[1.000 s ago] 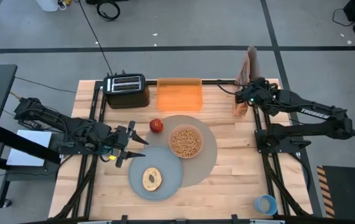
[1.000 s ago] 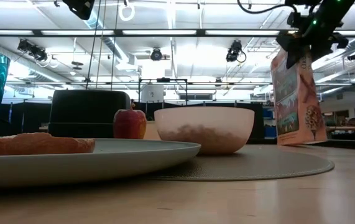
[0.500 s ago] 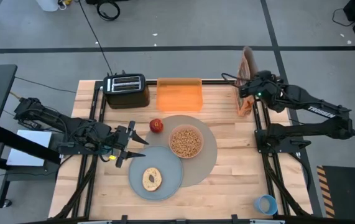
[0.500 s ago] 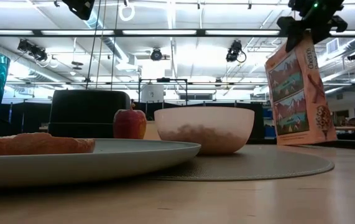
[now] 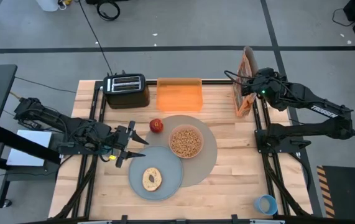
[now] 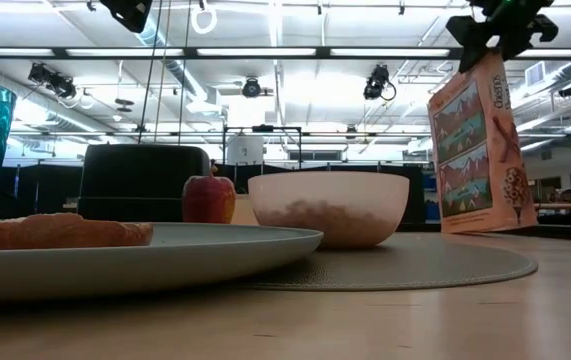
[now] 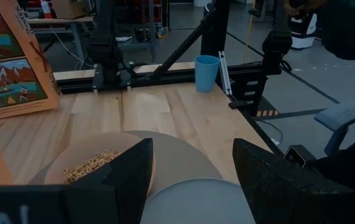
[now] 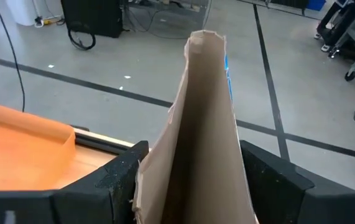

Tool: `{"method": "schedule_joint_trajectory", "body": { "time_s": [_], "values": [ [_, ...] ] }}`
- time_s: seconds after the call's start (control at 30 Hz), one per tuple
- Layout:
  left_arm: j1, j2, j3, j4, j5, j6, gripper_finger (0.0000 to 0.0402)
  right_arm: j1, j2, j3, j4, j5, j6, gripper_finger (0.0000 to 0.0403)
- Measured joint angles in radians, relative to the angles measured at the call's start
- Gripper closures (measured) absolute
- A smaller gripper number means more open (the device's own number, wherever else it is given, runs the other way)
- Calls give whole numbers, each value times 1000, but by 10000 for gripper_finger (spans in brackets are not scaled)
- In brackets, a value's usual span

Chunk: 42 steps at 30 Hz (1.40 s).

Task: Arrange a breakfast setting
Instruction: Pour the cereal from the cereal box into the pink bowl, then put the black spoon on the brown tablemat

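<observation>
- The right gripper (image 5: 247, 93) was at the far right corner of the table (image 5: 227, 174), just beside the table's back edge, and its jaws pinched the top of a cereal box (image 5: 245, 84) that stood open.
- Compared with one second before, the box was turned more upright and moved a little toward the back edge; in the low view it seemed to hang just above the wood, though I could not be sure.
- The left gripper (image 5: 137, 144) waited at the left side with jaws spread and nothing between them, close to the grey plate (image 5: 171, 177); it did not move.
- Free wood was open on the right half, between the taupe mat (image 5: 209, 155) and the right arm's base, and along the front edge.
- The pink bowl (image 5: 186, 142) sat on the mat and held cereal rings.
- The plate overlapped the mat's near left part and carried the bagel (image 5: 152, 179).
- The red apple (image 5: 156, 126) lay at the mat's far left rim.
- The blue cup (image 5: 266, 204) stood alone at the near right corner; whether it held anything I could not tell.
- The black toaster (image 5: 126, 90) and the orange tray (image 5: 179, 94) stood along the back edge.
</observation>
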<state>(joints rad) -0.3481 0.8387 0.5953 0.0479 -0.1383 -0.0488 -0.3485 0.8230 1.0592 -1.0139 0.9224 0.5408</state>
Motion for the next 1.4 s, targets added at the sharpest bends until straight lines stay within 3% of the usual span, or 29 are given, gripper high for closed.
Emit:
{"method": "schedule_joint_trajectory", "body": {
  "time_s": [0.2,0.5,1.0,1.13,1.23,1.4],
  "values": [
    [0,0,0,0,0,-1,171,0,8,0,-36,-48,25,144],
    [0,0,0,0,0,-1,171,-1,5,7,-36,-89,0,80],
    [0,0,0,8,0,-1,171,-1,4,119,1,-50,-110,87],
    [0,0,0,9,-1,-9,171,9,2,119,95,-63,-211,89],
    [0,0,0,9,-2,-19,171,33,4,119,215,-134,-325,91],
    [0,0,0,9,-10,-19,171,118,61,121,356,-180,-465,95]
  ]
}}
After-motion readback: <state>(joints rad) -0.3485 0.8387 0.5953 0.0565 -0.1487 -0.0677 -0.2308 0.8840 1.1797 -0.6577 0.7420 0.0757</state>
